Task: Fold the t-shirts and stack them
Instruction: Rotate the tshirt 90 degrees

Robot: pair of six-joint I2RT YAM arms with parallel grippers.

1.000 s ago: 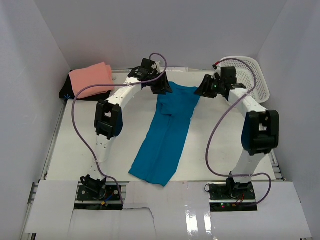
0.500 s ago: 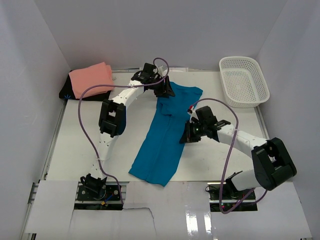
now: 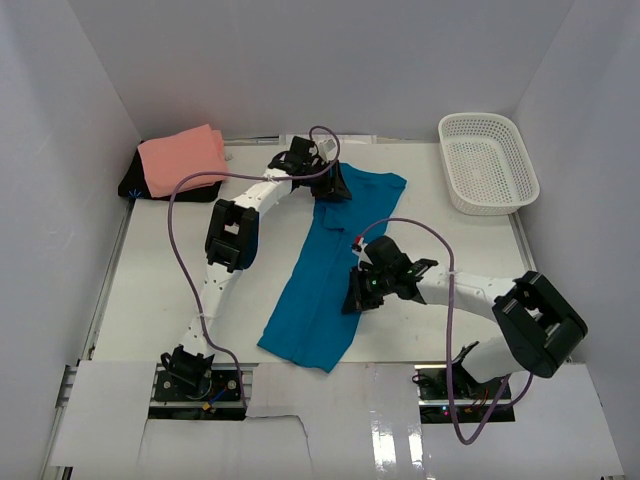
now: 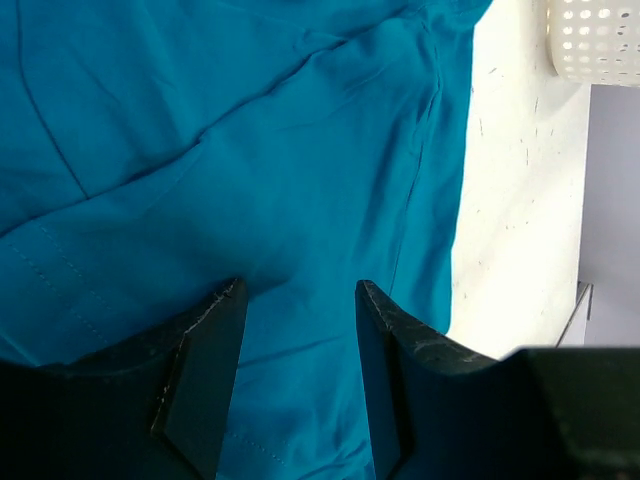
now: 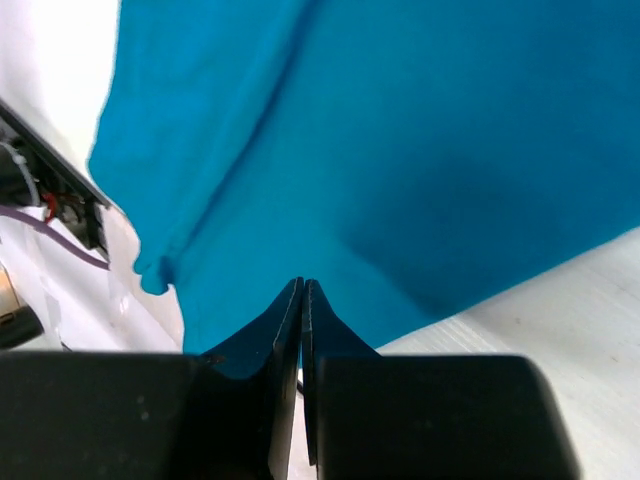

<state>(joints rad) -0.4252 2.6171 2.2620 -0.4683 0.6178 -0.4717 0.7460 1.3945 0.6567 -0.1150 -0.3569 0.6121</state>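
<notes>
Teal t-shirt (image 3: 330,262) laid out long and narrow down the middle of the table (image 3: 490,250), slanting from far right to near left. Left hand (image 3: 337,187) at the far end of that shirt, fingers (image 4: 205,380) spread apart just over the cloth, a patch of teal showing between them. Right hand (image 3: 352,299) low at the shirt's right edge, about halfway along, fingertips (image 5: 280,330) pressed together; impossible to tell whether any cloth is caught. Pink t-shirt (image 3: 183,157) folded in the far left corner, atop something black (image 3: 133,186). White basket (image 3: 487,160) in the far right corner, well apart from both shirts.
</notes>
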